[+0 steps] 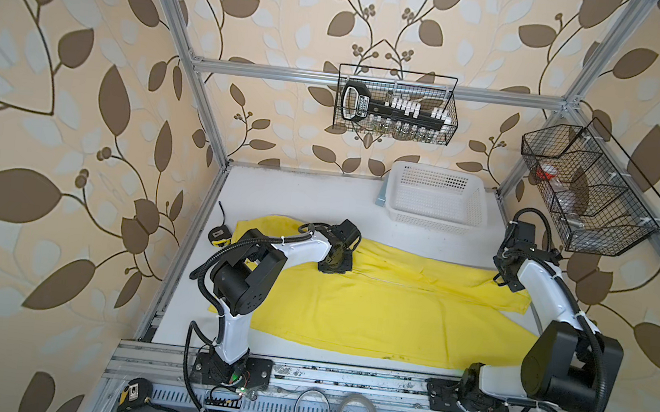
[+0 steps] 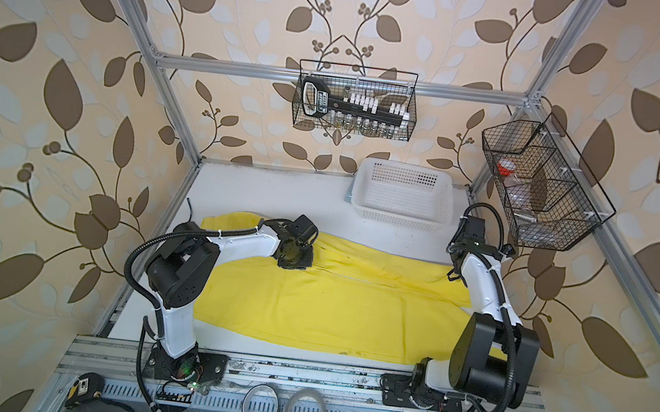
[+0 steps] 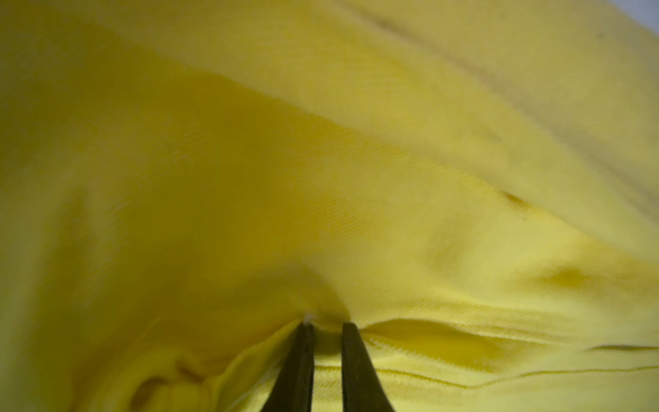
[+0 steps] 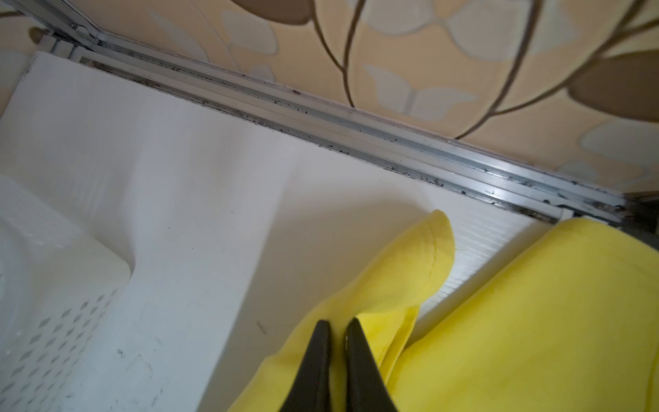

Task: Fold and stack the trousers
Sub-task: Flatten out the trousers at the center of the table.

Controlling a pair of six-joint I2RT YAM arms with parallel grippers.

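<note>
Along the front half of the worktop [image 1: 299, 199], the trousers [image 1: 372, 303] lie spread long, no compact fold yet, stacking undone. The left pincer [image 3: 326, 330] pinches puckered cloth; the right pincer [image 4: 337, 328] stands barely parted at a hem, hold unclear.

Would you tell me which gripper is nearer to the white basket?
Right. The right gripper sits at a leg end of the trousers, near the white basket; the left gripper is farther, partway along them.
</note>
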